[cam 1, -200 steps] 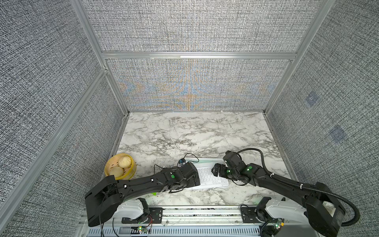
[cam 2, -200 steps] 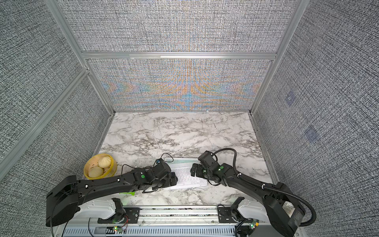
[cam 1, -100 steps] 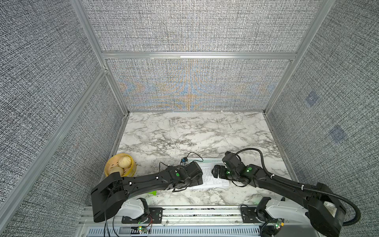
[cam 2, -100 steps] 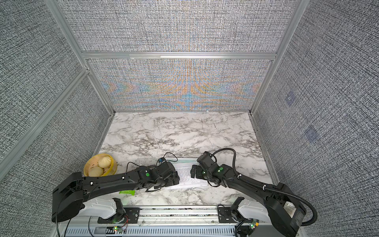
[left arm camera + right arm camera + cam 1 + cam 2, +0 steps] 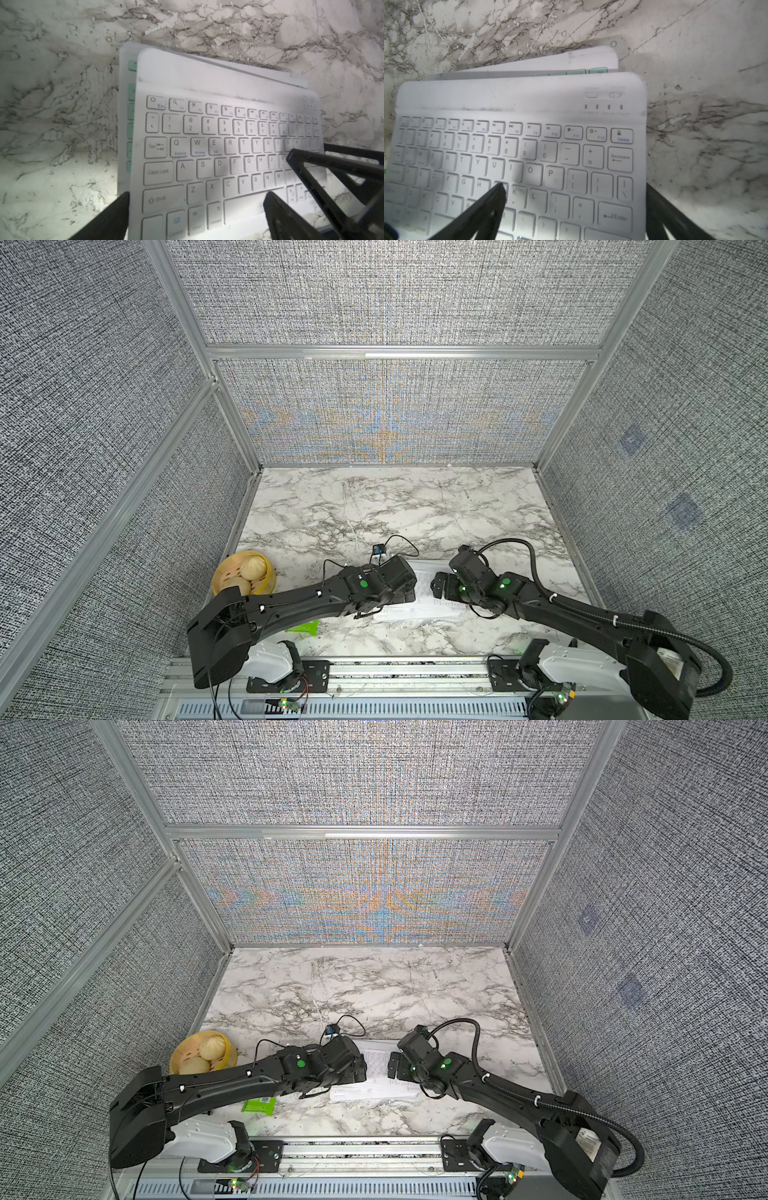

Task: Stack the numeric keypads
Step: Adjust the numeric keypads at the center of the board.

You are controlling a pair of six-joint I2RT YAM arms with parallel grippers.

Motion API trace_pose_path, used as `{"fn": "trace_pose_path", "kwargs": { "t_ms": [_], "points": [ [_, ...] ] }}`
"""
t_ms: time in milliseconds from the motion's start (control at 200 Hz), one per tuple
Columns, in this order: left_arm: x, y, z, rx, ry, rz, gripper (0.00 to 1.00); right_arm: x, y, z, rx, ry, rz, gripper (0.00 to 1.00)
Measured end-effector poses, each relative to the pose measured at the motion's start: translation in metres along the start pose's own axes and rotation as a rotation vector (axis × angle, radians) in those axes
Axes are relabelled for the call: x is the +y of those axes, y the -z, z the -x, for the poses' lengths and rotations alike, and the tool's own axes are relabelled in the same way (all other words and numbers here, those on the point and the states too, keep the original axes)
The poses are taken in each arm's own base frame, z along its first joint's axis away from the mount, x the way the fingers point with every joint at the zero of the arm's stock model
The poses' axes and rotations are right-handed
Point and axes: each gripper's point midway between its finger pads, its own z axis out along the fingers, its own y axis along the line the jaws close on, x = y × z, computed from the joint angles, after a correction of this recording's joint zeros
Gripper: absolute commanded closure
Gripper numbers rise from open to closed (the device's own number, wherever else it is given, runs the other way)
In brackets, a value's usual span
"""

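Note:
The numeric keypads [image 5: 422, 601] lie piled near the table's front middle, between my two arms in both top views. On top is a white-keyed keypad [image 5: 218, 145], and a mint-green one [image 5: 131, 104] sticks out beneath it. My left gripper [image 5: 195, 207] is open over the pile's left end. One of its fingers [image 5: 112, 218] is beside the short edge and the other is over the space bar. At the pile's right end my right gripper [image 5: 575, 199] also stands open over the white keypad [image 5: 529, 135]. One of its fingers is above the J key and the other is past the edge. Lower keypads are mostly hidden.
A round yellow bun basket [image 5: 243, 574] stands at the front left. A small green packet [image 5: 305, 626] lies partly under my left arm. A blue connector with a black cable [image 5: 377, 549] sits on my left wrist. Grey walls close three sides and a metal rail [image 5: 407, 668] runs along the front.
My left gripper has shifted slightly up and away from the front edge, over the pile's left end. The right gripper has barely moved. Both stayed open.

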Motion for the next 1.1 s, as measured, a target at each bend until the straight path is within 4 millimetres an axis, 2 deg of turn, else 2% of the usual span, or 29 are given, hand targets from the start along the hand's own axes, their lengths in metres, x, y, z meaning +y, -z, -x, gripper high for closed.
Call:
{"fn": "trace_pose_path", "kwargs": {
  "t_ms": [235,420,535,840,1005,1100],
  "points": [
    [0.012,-0.004,0.012,-0.023,0.005,0.031,0.01,0.009,-0.010,0.007,-0.003,0.000,-0.007,0.01],
    [0.022,-0.016,0.010,-0.001,0.001,0.058,0.01,0.012,-0.010,0.013,-0.021,0.002,-0.014,0.01],
    [0.021,-0.022,0.006,0.022,-0.004,0.067,0.01,0.010,-0.012,0.014,-0.024,0.003,-0.029,0.01],
    [0.028,-0.020,0.009,0.011,-0.010,0.106,0.01,0.009,-0.015,0.014,-0.021,-0.002,-0.046,0.01],
    [0.041,-0.024,0.022,-0.003,-0.025,0.143,0.01,0.009,-0.012,0.024,-0.055,0.000,-0.071,0.01],
    [0.042,-0.025,0.038,-0.016,-0.030,0.145,0.01,0.010,-0.010,0.032,-0.081,0.009,-0.088,0.01]
  ]
}}
